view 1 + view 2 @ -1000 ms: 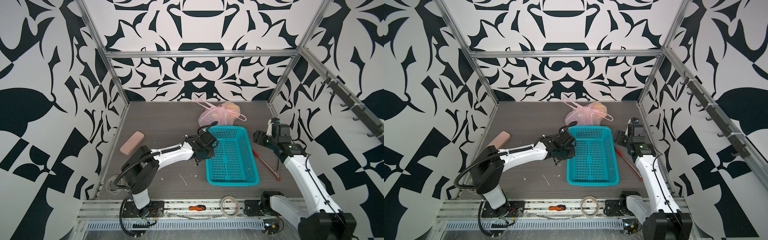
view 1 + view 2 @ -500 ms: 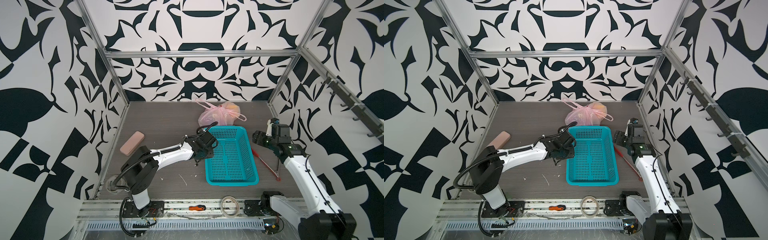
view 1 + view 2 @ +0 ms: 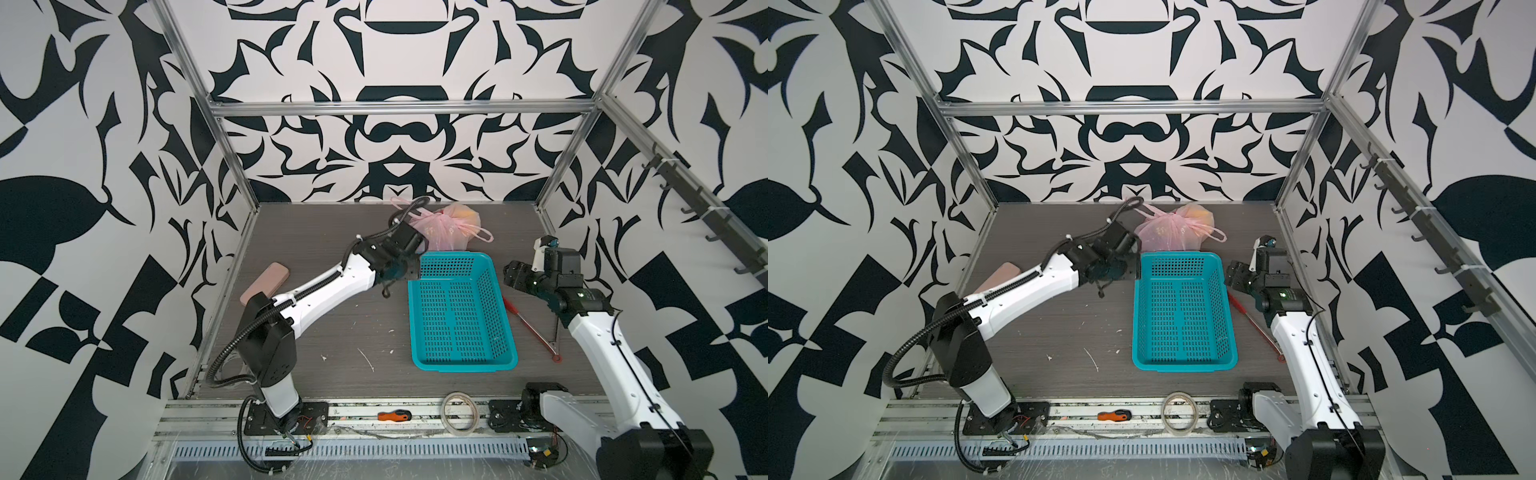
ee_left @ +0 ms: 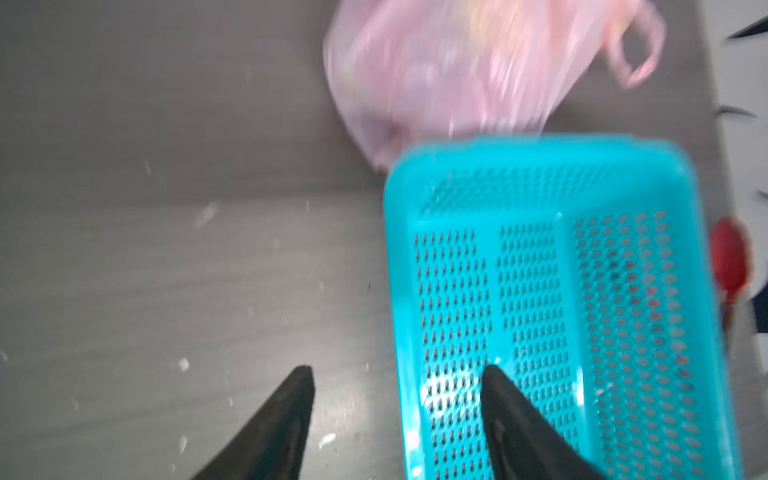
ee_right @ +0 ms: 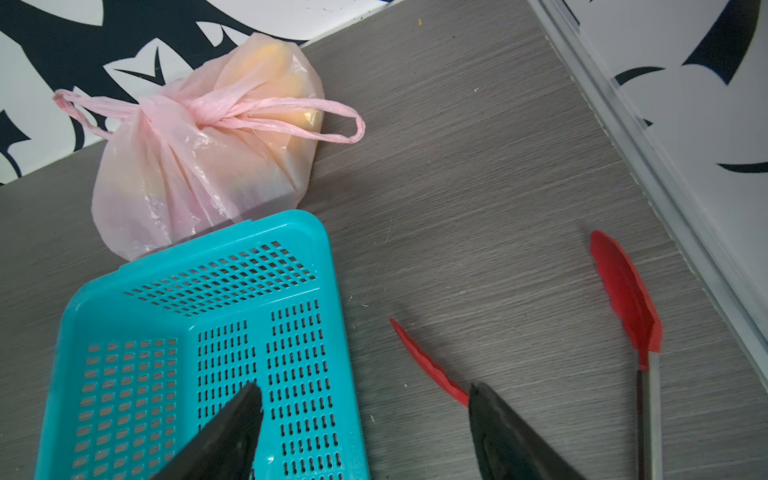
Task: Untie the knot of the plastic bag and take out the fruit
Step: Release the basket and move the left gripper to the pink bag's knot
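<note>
One grey wood-grain tabletop point(image 3: 332, 324) carries everything. Largest on it, a teal perforated rectangular plastic basket point(image 3: 463, 365) lies empty at centre. The thin translucent pale-pink plastic bag point(image 3: 440, 232) sits at the basket's 12 o'clock, just beyond the far rim and seemingly touching it. Red-tipped metal tongs point(image 5: 627, 291) lie at the basket's 3 o'clock, just beside it.

The left gripper point(image 4: 397, 370) hangs at the basket's 10 o'clock corner, jaws apart and empty, one finger over the mesh floor and one outside the wall; the view is blurred, so contact cannot be told. The right gripper point(image 5: 365, 386) hovers at 2 o'clock, jaws likewise apart and empty, between basket edge and tongs.

The fruit point(image 5: 266, 58) shows only as yellow-orange shapes through the film, all inside the bag. The knot point(image 5: 199, 114), twisted from two thin loop handles, sits atop the bag, tied; in both top views its loops trail toward 10 and 4 o'clock.

Step in hand, as judged: approach to the bag, untying not begun. The next move calls for one gripper to pinch a loop beside the knot while the other steadies the bag, and for a gentle pull, since thin film may tear.
</note>
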Controlling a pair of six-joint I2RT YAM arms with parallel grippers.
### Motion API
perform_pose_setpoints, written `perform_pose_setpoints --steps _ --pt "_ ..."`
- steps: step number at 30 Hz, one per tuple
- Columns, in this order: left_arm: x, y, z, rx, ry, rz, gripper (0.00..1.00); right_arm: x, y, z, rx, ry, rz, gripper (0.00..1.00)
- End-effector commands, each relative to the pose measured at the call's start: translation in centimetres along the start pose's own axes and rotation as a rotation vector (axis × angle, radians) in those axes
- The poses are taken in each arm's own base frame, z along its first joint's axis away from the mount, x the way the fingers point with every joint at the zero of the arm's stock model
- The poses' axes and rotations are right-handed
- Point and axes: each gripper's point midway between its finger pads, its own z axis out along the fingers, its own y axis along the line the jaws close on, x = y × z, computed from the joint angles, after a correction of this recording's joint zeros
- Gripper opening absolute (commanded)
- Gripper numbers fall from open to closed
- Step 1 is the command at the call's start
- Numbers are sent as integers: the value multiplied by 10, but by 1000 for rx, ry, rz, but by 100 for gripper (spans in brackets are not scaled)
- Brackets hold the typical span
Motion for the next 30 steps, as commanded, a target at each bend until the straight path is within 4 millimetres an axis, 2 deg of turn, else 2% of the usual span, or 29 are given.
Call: perform_pose_setpoints --steps 1,4,7,8,9,12,15,21,27,30 --pt "-33 -4 16 33 25 212 72 -10 6 -4 -32 -31 -10 81" --pt "-72 -29 29 85 -25 365 79 -8 7 -4 -38 -23 -20 81" --pt "-100 -49 53 107 -71 503 84 -7 10 -3 -55 -21 -24 81" --pt "-103 -51 62 107 -62 533 84 -7 11 -4 -62 -23 -26 80" --pt "-109 -54 71 114 -71 554 89 -6 12 -4 -67 -23 -27 80" --pt "-123 -53 97 129 -96 570 91 -6 13 -4 -77 -22 -32 80" --pt "-131 -48 119 155 -124 555 91 -6 14 -4 -79 -21 -37 80" --pt "-130 -39 156 179 -153 544 90 -5 14 -5 -79 -19 -48 80" --pt "-128 -45 178 209 -173 540 86 -3 14 -5 -84 -11 -47 80" --pt "-127 -51 181 252 -175 529 86 -3 14 -6 -83 -11 -48 80"
